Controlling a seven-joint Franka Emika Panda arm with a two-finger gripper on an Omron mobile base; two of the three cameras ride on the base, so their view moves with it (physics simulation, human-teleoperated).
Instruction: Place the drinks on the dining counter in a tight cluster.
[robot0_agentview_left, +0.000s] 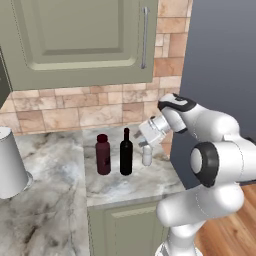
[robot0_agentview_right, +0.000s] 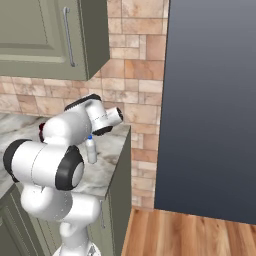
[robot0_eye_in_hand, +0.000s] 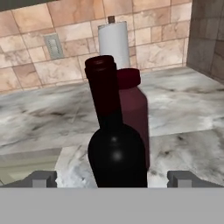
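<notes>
My end effector (robot0_eye_in_hand: 112, 178), its fingers spread wide and empty, faced the wine bottle (robot0_eye_in_hand: 115, 140) standing directly between them on the marble surface (robot0_eye_in_hand: 183, 113), the maroon bottle (robot0_eye_in_hand: 133, 116) just behind; likely heavy, rigid, slick glass, best gripped round its lower body.

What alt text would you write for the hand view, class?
A black wine bottle stands close ahead between the open gripper fingertips, with a maroon bottle right behind it. Both stand on a marble counter before a brick wall.

Base views flank the arm; hand view faces the wine bottle (robot0_eye_in_hand: 117, 148) closely.
</notes>
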